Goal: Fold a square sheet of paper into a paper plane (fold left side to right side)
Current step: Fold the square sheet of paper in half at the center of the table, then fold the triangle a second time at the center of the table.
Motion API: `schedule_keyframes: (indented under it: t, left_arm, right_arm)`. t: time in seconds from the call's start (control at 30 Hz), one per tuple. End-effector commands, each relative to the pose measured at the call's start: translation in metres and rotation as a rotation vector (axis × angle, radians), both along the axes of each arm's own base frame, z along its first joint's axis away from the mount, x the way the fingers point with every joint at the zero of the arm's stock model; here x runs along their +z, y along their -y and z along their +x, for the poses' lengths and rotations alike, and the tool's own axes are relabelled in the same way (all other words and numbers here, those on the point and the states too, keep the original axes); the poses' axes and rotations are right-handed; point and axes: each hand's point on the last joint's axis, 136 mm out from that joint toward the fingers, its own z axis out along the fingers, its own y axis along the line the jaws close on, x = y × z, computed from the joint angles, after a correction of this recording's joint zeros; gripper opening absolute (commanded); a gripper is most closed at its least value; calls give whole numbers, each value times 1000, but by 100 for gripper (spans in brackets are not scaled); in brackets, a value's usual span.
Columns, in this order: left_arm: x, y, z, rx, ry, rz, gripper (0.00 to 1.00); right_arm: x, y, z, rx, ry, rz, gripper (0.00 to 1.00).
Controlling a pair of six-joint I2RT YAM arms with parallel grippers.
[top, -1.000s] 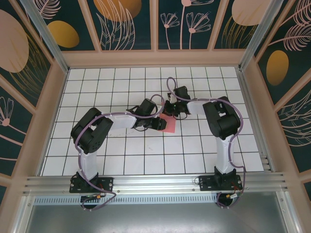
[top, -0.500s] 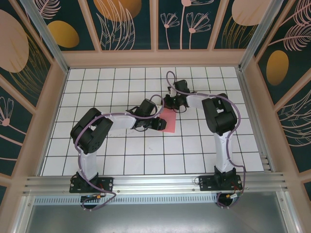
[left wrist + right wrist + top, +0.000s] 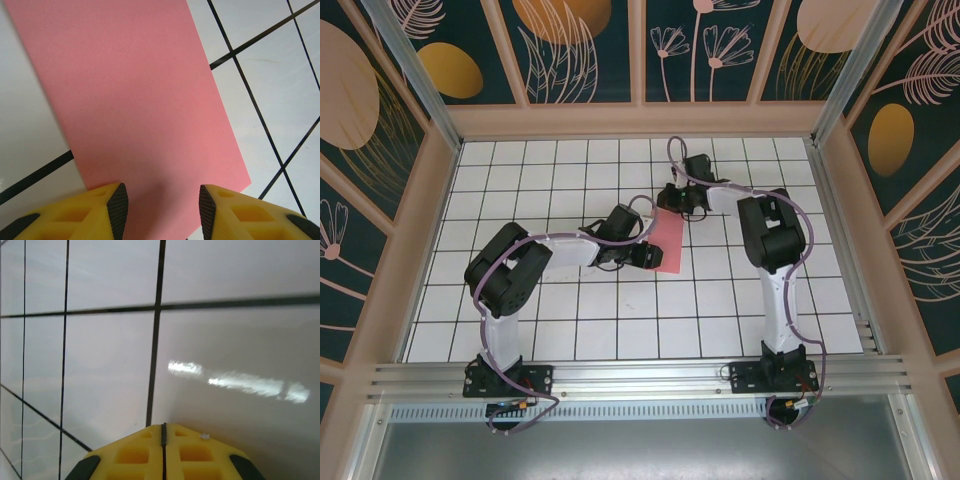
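The square sheet of paper (image 3: 668, 240) lies flat on the white grid table (image 3: 570, 320) as a narrow salmon-pink rectangle about one tile wide. In the left wrist view the sheet (image 3: 135, 100) runs away from my fingers. My left gripper (image 3: 648, 256) (image 3: 162, 210) is open and low over the sheet's near end, with its black pads over the paper. My right gripper (image 3: 669, 199) (image 3: 163, 429) is shut with nothing in it, at the sheet's far end, with only bare tiles ahead of it. The paper plane is out of view.
Peach wooden walls (image 3: 640, 120) fence the table on three sides. A metal rail (image 3: 640, 375) runs along the near edge by the arm bases. Black grid lines (image 3: 155, 365) cross the tiles. Bare tiles surround the paper.
My right gripper has slid along the sheet toward the far wall and come off its far end, so more pink paper shows. The left arm has not moved.
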Motion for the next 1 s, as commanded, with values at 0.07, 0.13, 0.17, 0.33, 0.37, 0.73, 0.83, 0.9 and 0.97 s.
schedule_keyframes:
  t: [0.07, 0.13, 0.17, 0.33, 0.37, 0.73, 0.83, 0.9, 0.97]
  left_arm:
    - [-36, -28, -38, 13, -191, 114, 49]
    - [-14, -17, -31, 3, -169, 55, 51]
    - [-3, -12, -29, -2, -159, 29, 51]
    - [60, 9, -12, -16, -74, -97, 58]
    - [69, 10, -10, -13, -58, -108, 59]
    - [118, -37, 13, 130, 252, -29, 70]
    - [123, -44, 15, 154, 286, -22, 73]
    - [123, -46, 15, 157, 292, -16, 73]
    - [124, -46, 15, 158, 299, -17, 74]
  right_arm:
    - [73, 26, 26, -50, 183, -23, 21]
    - [92, 37, 17, -61, 211, -29, 29]
    - [97, 41, 10, -65, 213, -29, 32]
    - [95, 62, -41, -89, 154, 19, 44]
    - [93, 62, -51, -86, 139, 46, 46]
    - [63, 57, -111, -96, 4, 217, 48]
    - [52, 59, -106, -120, -11, 195, 48]
    - [47, 59, -101, -128, -21, 176, 48]
    - [41, 60, -95, -132, -34, 159, 49]
